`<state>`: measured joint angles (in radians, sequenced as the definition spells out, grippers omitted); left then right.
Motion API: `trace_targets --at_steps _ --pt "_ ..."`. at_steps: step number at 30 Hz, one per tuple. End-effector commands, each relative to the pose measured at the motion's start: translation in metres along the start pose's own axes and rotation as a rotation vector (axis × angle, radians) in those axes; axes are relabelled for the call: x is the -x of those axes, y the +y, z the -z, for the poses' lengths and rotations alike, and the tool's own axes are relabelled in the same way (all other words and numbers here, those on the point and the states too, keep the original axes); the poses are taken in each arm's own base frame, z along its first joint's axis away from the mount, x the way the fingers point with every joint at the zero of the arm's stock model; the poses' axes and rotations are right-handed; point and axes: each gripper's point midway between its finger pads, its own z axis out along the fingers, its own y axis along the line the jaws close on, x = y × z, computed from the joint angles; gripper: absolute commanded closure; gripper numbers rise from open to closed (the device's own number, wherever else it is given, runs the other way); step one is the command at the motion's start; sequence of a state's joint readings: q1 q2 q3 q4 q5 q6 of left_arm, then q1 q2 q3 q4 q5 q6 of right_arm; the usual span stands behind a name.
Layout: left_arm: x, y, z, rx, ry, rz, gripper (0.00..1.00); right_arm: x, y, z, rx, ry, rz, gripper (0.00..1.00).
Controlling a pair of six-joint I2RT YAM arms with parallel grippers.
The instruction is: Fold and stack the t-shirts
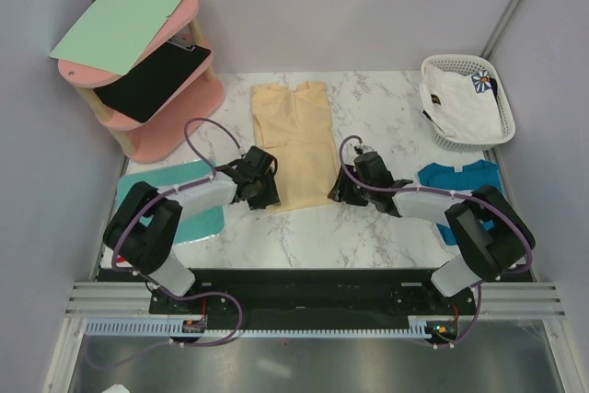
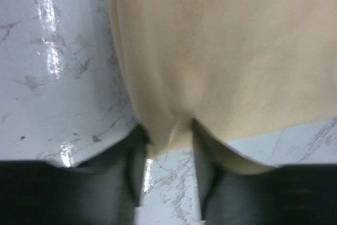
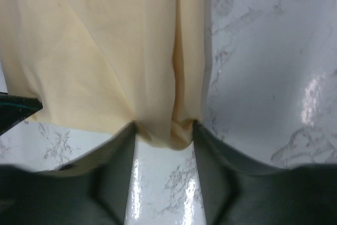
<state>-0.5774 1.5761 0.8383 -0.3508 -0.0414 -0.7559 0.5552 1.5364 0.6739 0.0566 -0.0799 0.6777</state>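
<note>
The pale yellow t-shirt [image 1: 294, 140] lies on the marble table, folded into a long narrow strip with the collar at the far end. My left gripper [image 1: 267, 198] is at its near left corner, closing on a pinch of the hem [image 2: 167, 133]. My right gripper [image 1: 342, 192] is at its near right corner, closing on bunched hem [image 3: 168, 130]. The teal-blue t-shirt [image 1: 456, 179] lies flat at the right, partly under my right arm. The white flower-print t-shirt [image 1: 460, 103] lies crumpled in the basket.
A white lattice basket [image 1: 497, 80] stands at the back right. A turquoise board [image 1: 198, 204] lies at the near left under my left arm. A pink tiered shelf [image 1: 189, 89] holding a green and a black clipboard stands at the back left.
</note>
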Motion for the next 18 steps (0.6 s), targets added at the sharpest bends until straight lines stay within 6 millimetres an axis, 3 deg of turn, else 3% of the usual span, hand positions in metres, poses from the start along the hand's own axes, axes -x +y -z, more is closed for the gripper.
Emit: trace_targets --at_steps 1,2,3,4,5,12,18 --pt "-0.018 0.000 -0.016 0.025 0.059 0.029 0.80 -0.018 -0.007 -0.016 0.033 0.019 -0.012 0.63" --pt "-0.020 0.000 -0.016 0.024 0.064 0.027 0.92 -0.024 -0.008 -0.019 0.049 0.034 -0.014 0.71" --pt "-0.020 0.001 -0.016 0.028 0.063 0.029 0.98 -0.029 -0.004 -0.019 0.076 0.052 -0.015 0.80" --pt "-0.019 0.000 -0.014 0.026 0.061 0.030 0.98 -0.030 -0.003 -0.020 0.082 0.055 -0.018 0.96" --pt "-0.020 0.001 -0.011 0.023 0.055 0.031 0.98 -0.034 -0.004 -0.020 0.081 0.067 -0.017 0.99" --pt "-0.039 0.007 0.019 -0.012 0.059 0.080 0.98 -0.059 -0.010 0.005 0.057 0.106 0.010 1.00" --pt "-0.080 0.010 0.048 -0.009 0.092 0.066 0.98 -0.107 -0.009 0.043 0.040 0.159 0.039 1.00"
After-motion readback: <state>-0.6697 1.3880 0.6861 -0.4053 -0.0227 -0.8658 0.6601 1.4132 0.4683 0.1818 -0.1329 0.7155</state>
